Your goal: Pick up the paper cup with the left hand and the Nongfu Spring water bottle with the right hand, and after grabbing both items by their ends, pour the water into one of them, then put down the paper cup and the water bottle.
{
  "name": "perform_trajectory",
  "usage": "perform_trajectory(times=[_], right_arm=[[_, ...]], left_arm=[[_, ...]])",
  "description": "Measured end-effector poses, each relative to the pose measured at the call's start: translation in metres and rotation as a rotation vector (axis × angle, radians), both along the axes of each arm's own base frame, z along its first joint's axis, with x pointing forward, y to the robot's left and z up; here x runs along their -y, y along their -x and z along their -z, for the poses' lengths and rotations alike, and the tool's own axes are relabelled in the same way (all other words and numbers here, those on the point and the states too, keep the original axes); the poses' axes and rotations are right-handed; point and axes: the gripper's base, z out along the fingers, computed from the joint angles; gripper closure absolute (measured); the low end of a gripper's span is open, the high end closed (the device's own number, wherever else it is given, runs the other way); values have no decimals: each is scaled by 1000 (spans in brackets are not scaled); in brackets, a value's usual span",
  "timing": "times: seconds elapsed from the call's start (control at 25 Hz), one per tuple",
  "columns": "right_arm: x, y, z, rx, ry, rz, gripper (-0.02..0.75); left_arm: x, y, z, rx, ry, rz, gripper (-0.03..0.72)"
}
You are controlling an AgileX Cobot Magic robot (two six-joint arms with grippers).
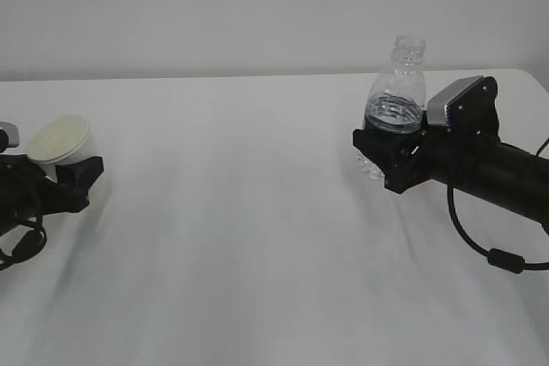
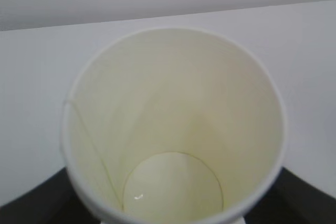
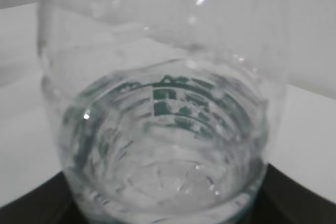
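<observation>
At the far left, the white paper cup (image 1: 62, 139) leans with its mouth up and to the left. My left gripper (image 1: 75, 179) is shut on the cup's lower end. In the left wrist view I look into the cup (image 2: 173, 129); its cream inside shows one small glint at the bottom, and black fingers (image 2: 31, 208) flank it. On the right, the Nongfu Spring water bottle (image 1: 399, 83) stands upright and capless, with my right gripper (image 1: 386, 156) shut round its base. Water (image 1: 393, 116) fills the lower part. The right wrist view shows the bottle (image 3: 163, 129) with its green label seen through the water.
A white table (image 1: 240, 237) spans the view, with its far edge against a pale wall. A black cable (image 1: 480, 246) loops under the right arm. About half of the table's width separates the cup from the bottle.
</observation>
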Motion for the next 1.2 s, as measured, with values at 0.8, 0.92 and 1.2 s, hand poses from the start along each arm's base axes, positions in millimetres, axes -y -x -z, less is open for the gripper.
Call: perform_trajectory(times=[0.8,0.92,1.2], right_arm=[[-4,4,3,-9,39,-69,271],[-5,5,3,-9,45,-84,271],[-8,9,5,-7,71,-147,271]], left_arm=[[32,18,3,-28,-17,426,183],[36,22,3,-33,-22,488,183],[42,28,0,-38,-22,589,183]])
